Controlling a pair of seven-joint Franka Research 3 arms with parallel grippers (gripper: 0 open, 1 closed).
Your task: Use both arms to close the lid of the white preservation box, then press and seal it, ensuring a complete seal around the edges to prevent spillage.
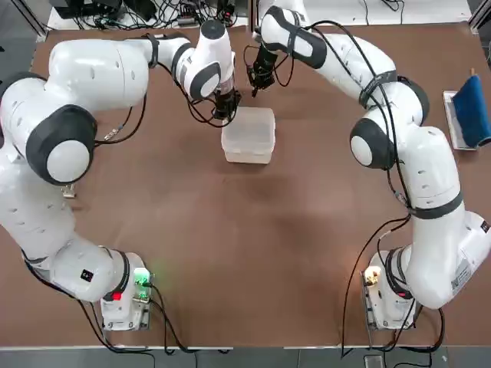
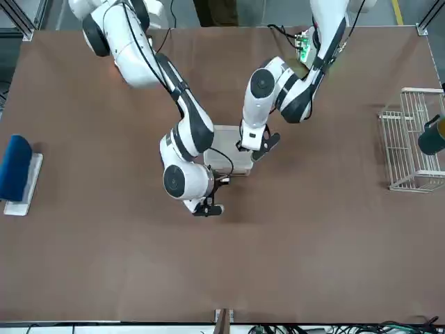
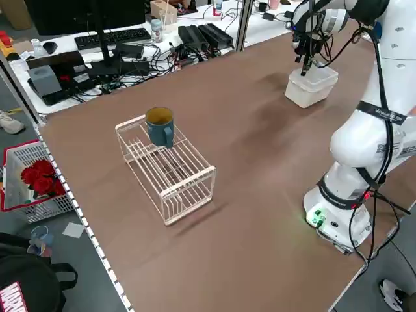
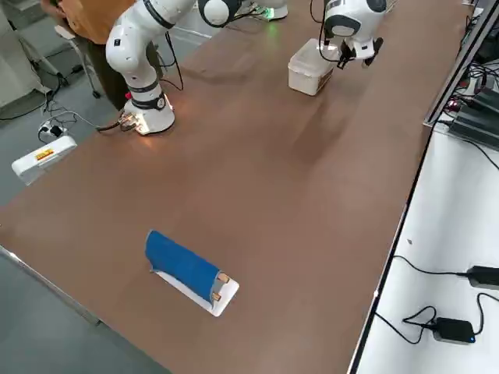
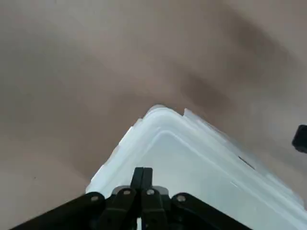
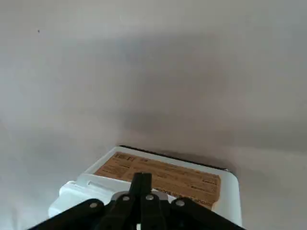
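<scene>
Box (image 1: 249,138) part-hid by shut L tool (image 5: 142,178) above, shut R tool (image 6: 142,182) nearby, rack (image 3: 188,182) + mug (image 3: 159,127) off L.

The dark two-finger left gripper (image 1: 229,107) partly hides the translucent white square plastic box's (image 1: 248,136) corner from above.

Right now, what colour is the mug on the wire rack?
The mug is blue-green outside and yellowish-brown inside; the left side view shows it best.

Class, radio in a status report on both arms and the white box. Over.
Left pincer shut, over the lid. Right pincer shut, beside the white box. Lid on box; seal unconfirmed. Arms partly block view.
</scene>
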